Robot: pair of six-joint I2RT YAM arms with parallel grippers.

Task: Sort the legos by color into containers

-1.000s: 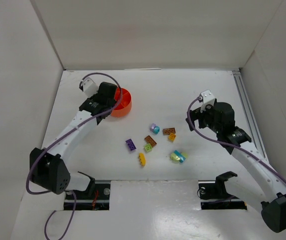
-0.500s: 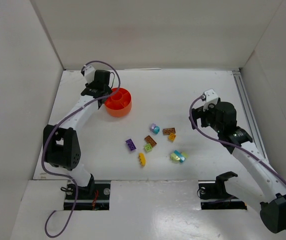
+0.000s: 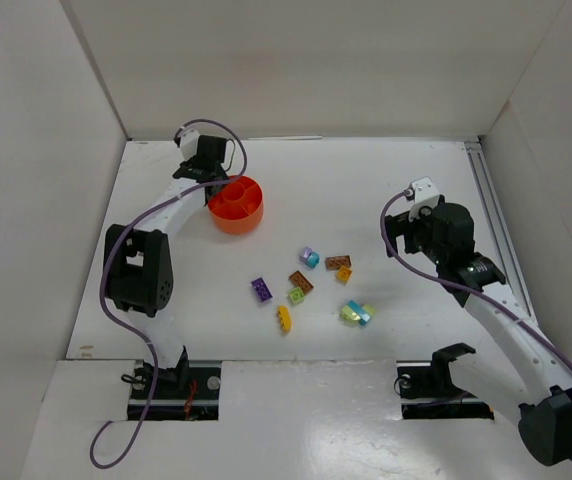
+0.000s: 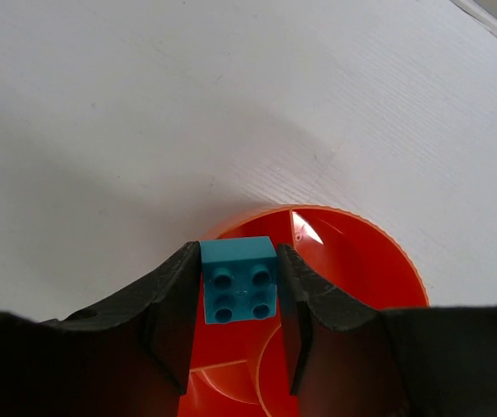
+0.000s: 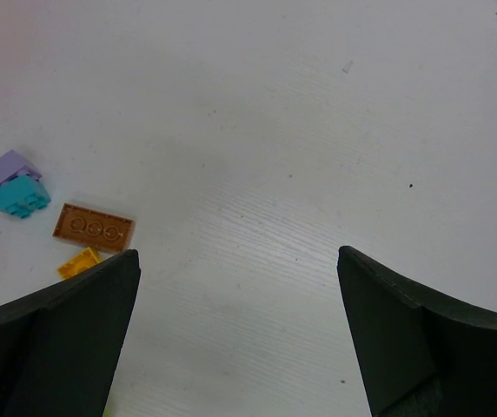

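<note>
My left gripper [image 4: 238, 300] is shut on a cyan lego [image 4: 238, 281], studs toward the camera, held just above the far-left rim of the orange-red dish [image 4: 366, 261]. From above, that gripper [image 3: 212, 180] sits at the dish's [image 3: 241, 205] far-left edge. Its compartments, as far as they show, are bare. The other legos lie loose mid-table: purple [image 3: 261, 289], brown [image 3: 301, 281], lime green [image 3: 295, 295], yellow [image 3: 284, 318], a lilac-and-cyan pair [image 3: 309, 257], another brown [image 3: 338, 262], orange [image 3: 344, 274] and a pale yellow-and-cyan cluster [image 3: 357, 313]. My right gripper [image 5: 238, 256] hangs open over bare table, right of the pile.
White walls close in the table on the left, back and right. A metal rail [image 3: 488, 200] runs along the right edge. In the right wrist view the brown plate [image 5: 94, 228] and cyan brick [image 5: 20, 197] lie off to the left.
The left arm has reached farther forward, and its gripper has slid from the dish's near-left side to its far-left rim, still holding the cyan lego. The right arm edged slightly right.
</note>
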